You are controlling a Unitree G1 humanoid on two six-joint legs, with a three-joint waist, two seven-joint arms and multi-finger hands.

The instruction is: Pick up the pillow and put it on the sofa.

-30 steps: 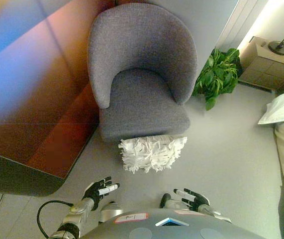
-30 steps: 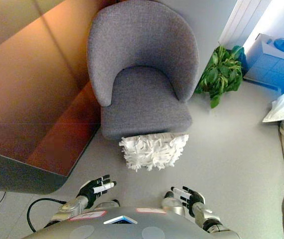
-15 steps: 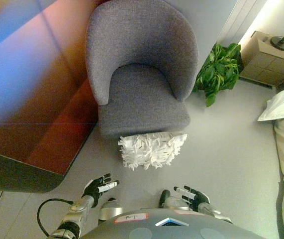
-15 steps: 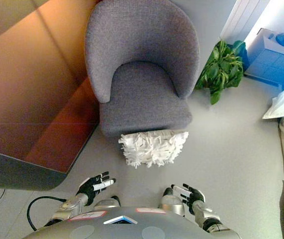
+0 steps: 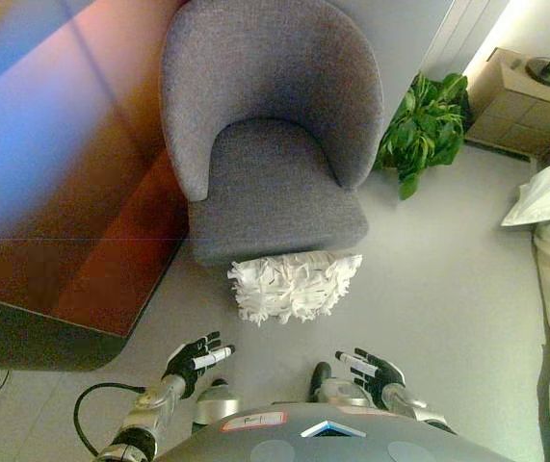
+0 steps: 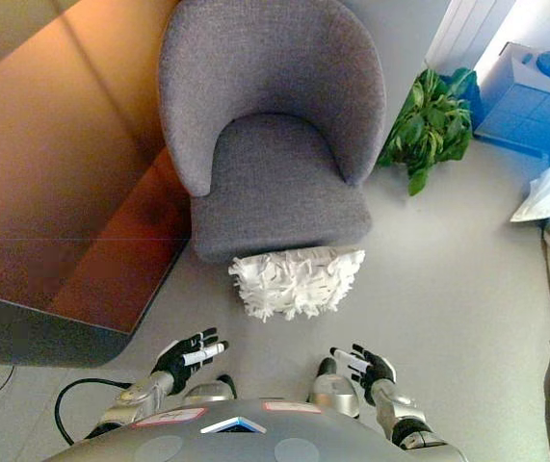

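Observation:
A white shaggy pillow [image 5: 293, 285] lies on the grey floor, leaning against the front of a grey fabric armchair [image 5: 270, 135] whose seat is bare. My left hand [image 5: 194, 358] hovers low at the lower left, fingers spread, well short of the pillow. My right hand [image 5: 372, 367] hovers at the lower right, fingers also straight, apart from the pillow. Neither hand holds anything.
A piece of wooden furniture runs along the left. A green potted plant [image 5: 419, 130] stands right of the armchair. A bed edge with a white pillow [image 5: 549, 192] shows at the far right, and a bedside cabinet [image 5: 520, 101] behind it.
The whole view has shifted slightly, so the armchair and pillow sit a little higher. Both hands stay low with fingers spread, the left one a touch more forward.

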